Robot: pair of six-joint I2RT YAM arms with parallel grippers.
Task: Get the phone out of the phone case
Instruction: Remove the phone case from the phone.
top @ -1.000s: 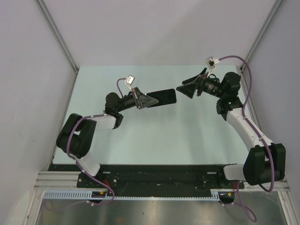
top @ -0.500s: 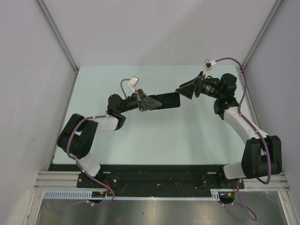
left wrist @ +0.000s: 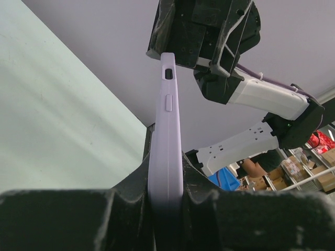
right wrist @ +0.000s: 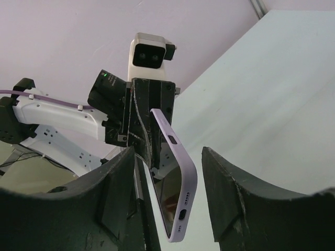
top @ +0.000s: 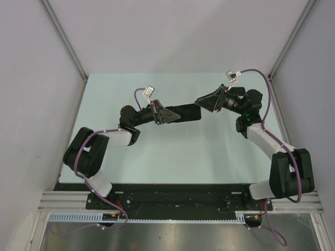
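Mid-air at centre, left gripper (top: 170,114) pinches phone (right wrist: 168,194) in lilac case (left wrist: 166,151); right gripper (top: 201,102) straddles its 3 o'clock end, jaws apart.

Pale green tabletop (top: 172,151), matte, with soft shadows across it. Plain grey wall panels (top: 172,31) stand at the back and both sides. Aluminium frame posts slant up from the far corners: left post (top: 63,39), right post (top: 296,36). At the near edge is a black base plate (top: 178,192), then a white slotted cable duct (top: 172,218), then a brushed metal sheet (top: 183,238). Left wrist view, background: cardboard boxes (left wrist: 320,177) and a blue object (left wrist: 226,180), blurred.
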